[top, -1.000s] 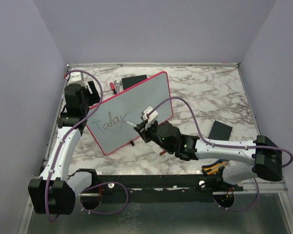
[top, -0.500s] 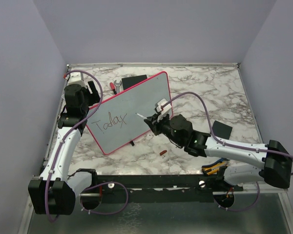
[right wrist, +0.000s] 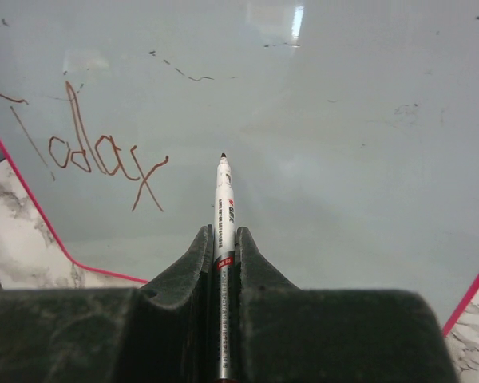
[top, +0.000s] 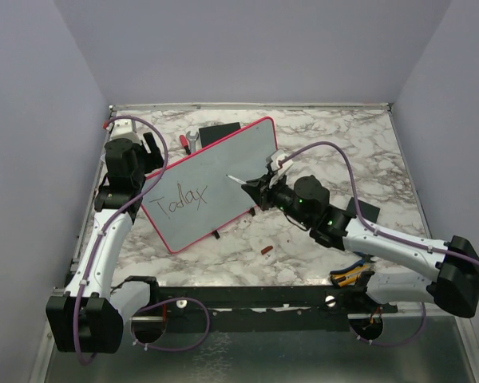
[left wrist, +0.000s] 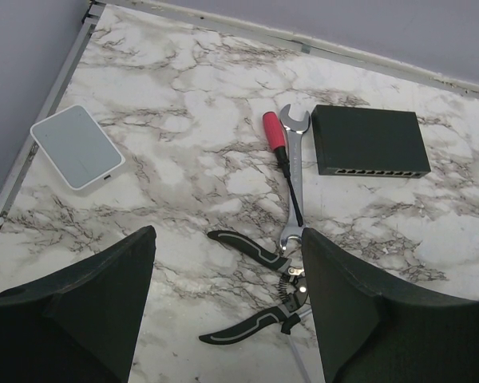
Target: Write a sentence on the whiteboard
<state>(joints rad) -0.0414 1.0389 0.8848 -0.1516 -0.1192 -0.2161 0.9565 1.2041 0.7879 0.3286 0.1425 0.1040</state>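
marker (right wrist: 223,199) shifted right past lettering (top: 182,201), whiteboard (top: 223,155) lengthwise near-left to far-right

You'll see the whiteboard (top: 233,154), glossy pale grey with a thin pink-red frame, propped tilted and lying diagonally across the marble surface (top: 335,144). The sentence (top: 184,199) reads only "Todax", near its lower-left end.

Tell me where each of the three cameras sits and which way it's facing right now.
Top external: above and behind the bases, looking down at the marble table; left arm and right arm show.
Left wrist: on the left arm, facing down at a wrench and pliers; the open left gripper frames the bottom.
Right wrist: facing the whiteboard; the right gripper clamps a marker.
Shared: top and right wrist both show whiteboard, marker and lettering.
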